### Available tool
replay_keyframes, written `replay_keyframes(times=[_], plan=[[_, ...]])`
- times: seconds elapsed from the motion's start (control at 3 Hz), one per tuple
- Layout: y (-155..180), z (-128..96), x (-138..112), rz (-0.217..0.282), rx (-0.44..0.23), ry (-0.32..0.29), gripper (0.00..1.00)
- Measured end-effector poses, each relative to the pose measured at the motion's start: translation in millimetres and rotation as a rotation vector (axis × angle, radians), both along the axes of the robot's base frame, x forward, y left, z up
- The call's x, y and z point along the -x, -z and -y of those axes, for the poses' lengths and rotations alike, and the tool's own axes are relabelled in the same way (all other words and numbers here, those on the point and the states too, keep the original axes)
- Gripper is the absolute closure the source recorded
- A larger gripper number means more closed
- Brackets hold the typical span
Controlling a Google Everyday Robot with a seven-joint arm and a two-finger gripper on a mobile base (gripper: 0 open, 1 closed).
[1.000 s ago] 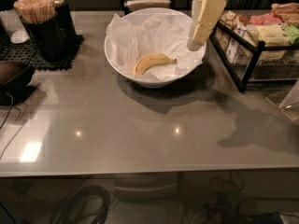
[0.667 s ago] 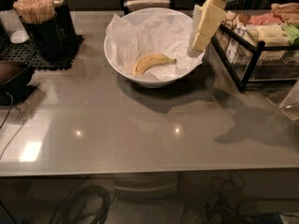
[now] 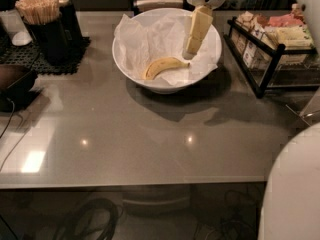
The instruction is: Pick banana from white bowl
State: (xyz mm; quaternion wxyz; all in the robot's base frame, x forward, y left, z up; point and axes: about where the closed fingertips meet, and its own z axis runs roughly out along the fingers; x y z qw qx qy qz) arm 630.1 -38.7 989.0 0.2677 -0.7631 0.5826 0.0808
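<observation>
Ok, going left to right. A cup of wooden sticks (image 3: 37,9) stands on a black mat (image 3: 30,59) at the far left of the counter (image 3: 150,144). It's well apart from the work, so we ignore it.

The banana (image 3: 162,67) lies on its side on the crumpled paper (image 3: 142,39) inside the white bowl (image 3: 165,88). It sits toward the front wall, with its thin end pointing right. The end effector (image 3: 194,46) hangs above the bowl, tip just beside and above that right end. It isn't touching, and it is spread open. We see nothing held in it. A wire rack (image 3: 270,49) of packets sits right of the bowl, near but not touching.

Step in hand, as we read it, is the final approach to the grasp. To do it well:
- Shift the tip left over the banana's thick middle. The tapered end would likely slip out.
- Turn the wrist so the closing axis runs across the banana's width.
- Keep it spread while descending.
- Come down slowly. The paper is loose and could bunch or get pinched with the fruit.
- Squeeze lightly, since a banana bruises easily.
- Lift straight up past the rim before moving off, and keep off the rack.
</observation>
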Motion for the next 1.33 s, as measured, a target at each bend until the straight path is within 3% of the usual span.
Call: replay_keyframes(times=[0.33, 0.67, 1.0, 1.33], plan=[[13.1, -19.1, -14.4, -0.022, 0.063, -0.031, 0.00], [11.0, -20.2, -14.9, -0.013, 0.044, -0.006, 0.00], [33.5, -13.5, -32.1, -0.038, -0.010, 0.062, 0.00], [69.2, -17.4, -54.5, -0.089, -0.018, 0.078, 0.00]])
